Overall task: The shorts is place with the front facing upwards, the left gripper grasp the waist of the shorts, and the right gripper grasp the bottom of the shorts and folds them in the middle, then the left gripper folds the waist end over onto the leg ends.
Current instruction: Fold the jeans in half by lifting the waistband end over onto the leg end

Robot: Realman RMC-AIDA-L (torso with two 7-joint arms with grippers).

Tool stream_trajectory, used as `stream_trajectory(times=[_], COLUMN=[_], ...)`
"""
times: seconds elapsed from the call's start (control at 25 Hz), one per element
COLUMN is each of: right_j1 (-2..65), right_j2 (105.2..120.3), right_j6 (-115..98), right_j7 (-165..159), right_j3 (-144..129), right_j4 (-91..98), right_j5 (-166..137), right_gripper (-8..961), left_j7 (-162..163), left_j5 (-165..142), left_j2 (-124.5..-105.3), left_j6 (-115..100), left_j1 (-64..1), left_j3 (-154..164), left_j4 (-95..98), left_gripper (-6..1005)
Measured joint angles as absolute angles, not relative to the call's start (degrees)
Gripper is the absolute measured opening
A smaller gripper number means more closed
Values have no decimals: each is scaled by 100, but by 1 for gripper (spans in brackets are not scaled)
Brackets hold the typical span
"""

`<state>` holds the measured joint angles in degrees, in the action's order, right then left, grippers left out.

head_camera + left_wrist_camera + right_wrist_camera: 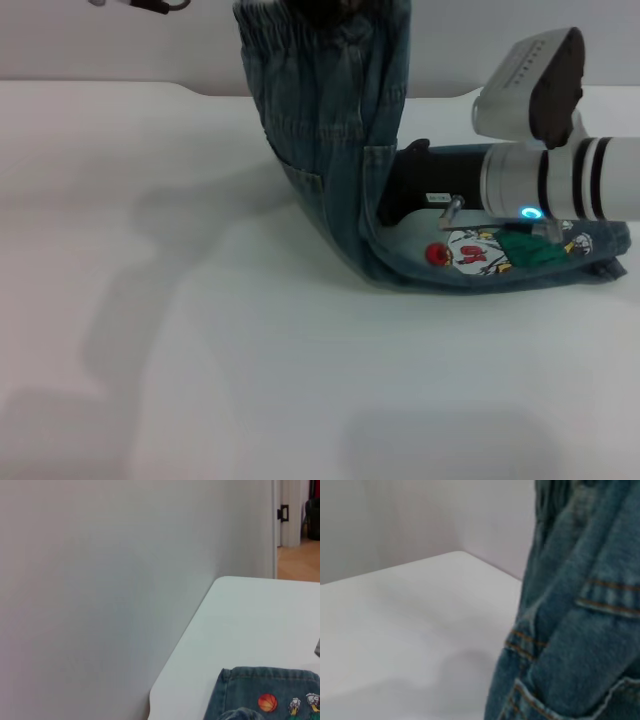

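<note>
1. The shorts (330,150) hang lifted by the waist (320,40); the leg ends (590,255) lie on the white surface (200,350).
2. The left claw is out of view.
3. The right claw (400,190) lies on the shorts; its grip cannot be told.

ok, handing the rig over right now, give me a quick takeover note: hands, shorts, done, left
Left hand: out of view; the waist hangs lifted at the head view's top edge, so it is presumably holding it, grip not visible.
Right hand: low by the leg ends, black body against the standing denim; fingers hidden.
Shorts: already folded in half lengthwise, waist half raised upright, leg half flat on the table, cartoon print facing up.
Done: the middle fold.
Left: lay the waist end over the leg ends; the right arm probably needs to clear out first.
</note>
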<state>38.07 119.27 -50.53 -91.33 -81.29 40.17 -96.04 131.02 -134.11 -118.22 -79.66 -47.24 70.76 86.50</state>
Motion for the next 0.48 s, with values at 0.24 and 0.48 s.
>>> stream_trajectory(times=[0.24,0.48], right_j1=[3857,3946], right_j2=[11927,11919], right_j6=[-5141,-5377], right_j7=[-9145,-9146], right_j3=[-8321,-8326], right_j4=[4044,4066], right_j5=[-9510,-9413], right_gripper=[125,125], left_j7=[13099,13096], left_j5=[-13402,-13402], left_j2=[-11830,-11830], left_j6=[-7914,-7863], left_j1=[-4695,-4668], left_j3=[7184,7213], left_j4=[8669,8677], left_gripper=[85,89])
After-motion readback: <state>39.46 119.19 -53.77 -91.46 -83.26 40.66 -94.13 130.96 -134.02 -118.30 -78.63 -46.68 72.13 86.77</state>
